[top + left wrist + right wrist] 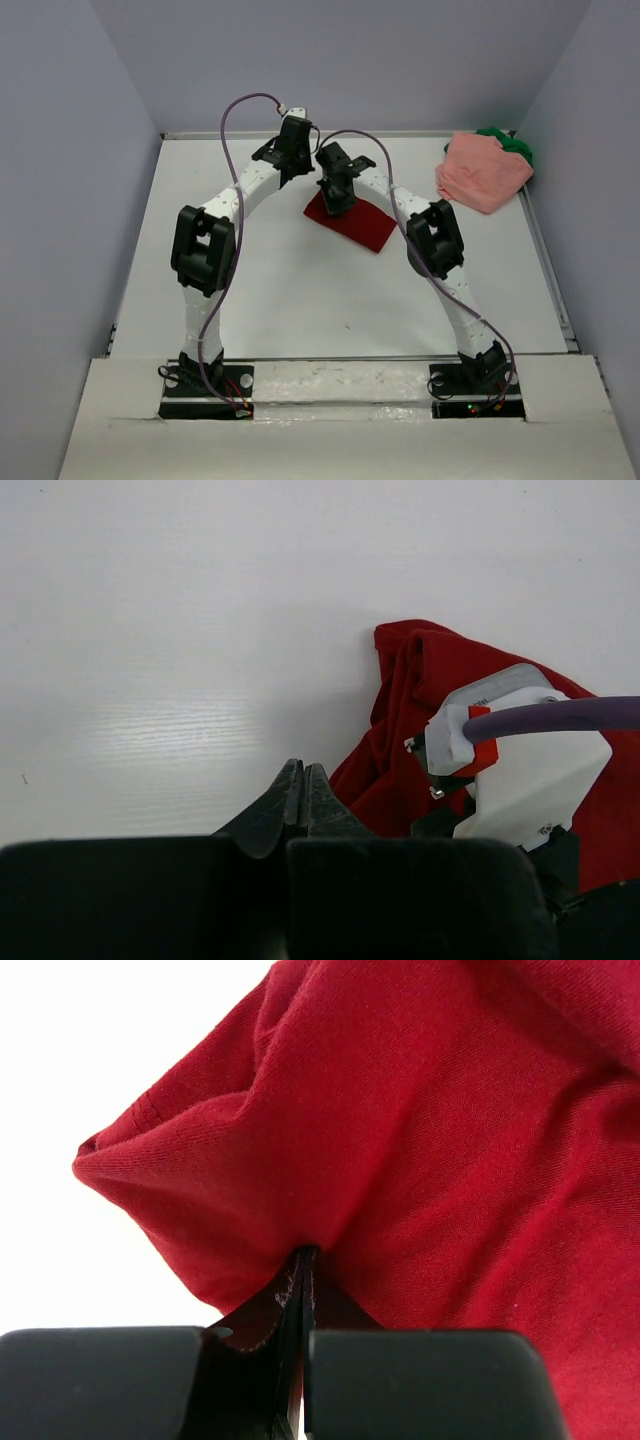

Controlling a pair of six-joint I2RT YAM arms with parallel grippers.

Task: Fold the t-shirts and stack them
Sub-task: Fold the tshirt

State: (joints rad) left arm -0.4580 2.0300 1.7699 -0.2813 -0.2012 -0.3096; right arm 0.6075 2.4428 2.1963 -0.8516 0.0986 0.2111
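Observation:
The dark red t-shirt point(352, 222) lies folded mid-table, its near-left corner bunched up. My right gripper point(335, 205) is down on that corner. In the right wrist view its jaws point(305, 1252) are shut, and creases of the red cloth point(450, 1110) run into the tips as a pinched pucker. My left gripper point(300, 172) hangs just left of the shirt point(400, 730); its jaws point(304, 770) are shut with nothing between them, over bare table. The salmon pink t-shirt point(482, 172) lies crumpled at the far right on top of the green t-shirt point(515, 145).
The white table point(250, 300) is walled by grey panels at the back and on both sides. The right arm's white wrist and purple cable point(560, 715) sit close to my left gripper.

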